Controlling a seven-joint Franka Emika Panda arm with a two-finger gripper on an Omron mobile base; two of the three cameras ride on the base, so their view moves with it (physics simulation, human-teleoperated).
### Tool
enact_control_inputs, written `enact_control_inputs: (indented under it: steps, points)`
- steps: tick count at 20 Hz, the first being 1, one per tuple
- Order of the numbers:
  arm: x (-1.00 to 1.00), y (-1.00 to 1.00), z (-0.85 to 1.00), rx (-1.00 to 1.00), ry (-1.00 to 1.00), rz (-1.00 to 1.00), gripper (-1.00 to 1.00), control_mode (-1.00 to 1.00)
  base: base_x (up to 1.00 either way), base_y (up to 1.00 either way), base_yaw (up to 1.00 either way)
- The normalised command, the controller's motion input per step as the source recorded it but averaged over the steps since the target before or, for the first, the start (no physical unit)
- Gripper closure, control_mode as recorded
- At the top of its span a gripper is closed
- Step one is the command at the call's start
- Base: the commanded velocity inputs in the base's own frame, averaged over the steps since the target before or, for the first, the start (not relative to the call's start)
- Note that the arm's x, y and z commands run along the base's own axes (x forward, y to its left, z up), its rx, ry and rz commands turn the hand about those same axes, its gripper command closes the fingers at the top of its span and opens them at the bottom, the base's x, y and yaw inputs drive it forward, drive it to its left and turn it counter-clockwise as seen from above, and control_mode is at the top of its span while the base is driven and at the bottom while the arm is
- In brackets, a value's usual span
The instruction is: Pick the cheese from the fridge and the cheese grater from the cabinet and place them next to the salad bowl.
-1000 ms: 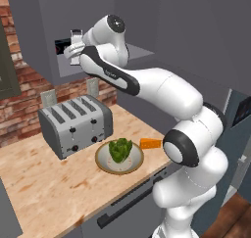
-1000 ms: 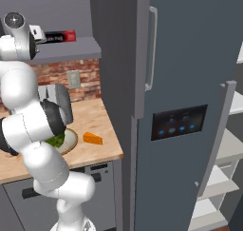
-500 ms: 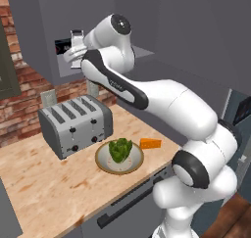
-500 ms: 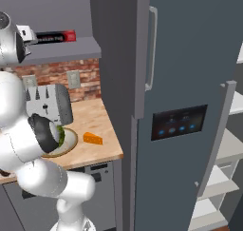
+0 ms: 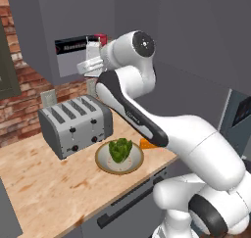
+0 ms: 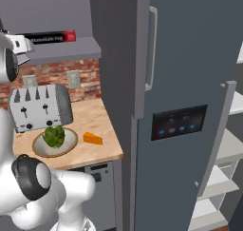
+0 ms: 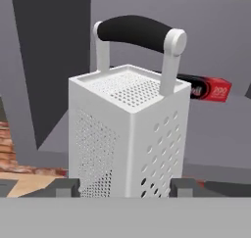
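My gripper [image 7: 125, 185] is shut on the cheese grater [image 7: 128, 134], a white perforated box with a black top handle, its fingertips [image 7: 66, 186] pressed on both lower sides. In the left base view the gripper [image 5: 92, 61] holds the grater [image 5: 93, 50] in the air in front of the grey cabinet [image 5: 44, 31]. The salad bowl [image 5: 104, 161] with lettuce sits on the counter by the toaster. The orange cheese [image 6: 92, 139] lies right of the bowl [image 6: 38, 148], on the counter. The fridge [image 6: 190, 59] stands to the right.
A long black-and-red box [image 5: 73, 48] lies on the cabinet shelf [image 6: 61, 52] behind the grater. A silver toaster [image 5: 76, 124] stands behind the bowl. The wooden counter [image 5: 44, 193] ends at the fridge side. White inner shelves [image 6: 228, 149] show at the far right.
The arm has swung round and the hand has carried the grater to the right, out from the cabinet opening. Bowl, cheese and toaster have stayed put.
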Motion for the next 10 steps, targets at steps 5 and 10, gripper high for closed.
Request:
enact_control_inputs:
  steps: [5, 10]
  points:
    - [-0.73, -0.40, 0.13, 0.02, 0.00, -0.09, 1.00, -1.00, 0.00, 0.00, 0.00]
    - [-0.93, -0.44, 0.31, 0.02, 0.05, -0.08, 1.00, -1.00, 0.00, 0.00, 0.00]
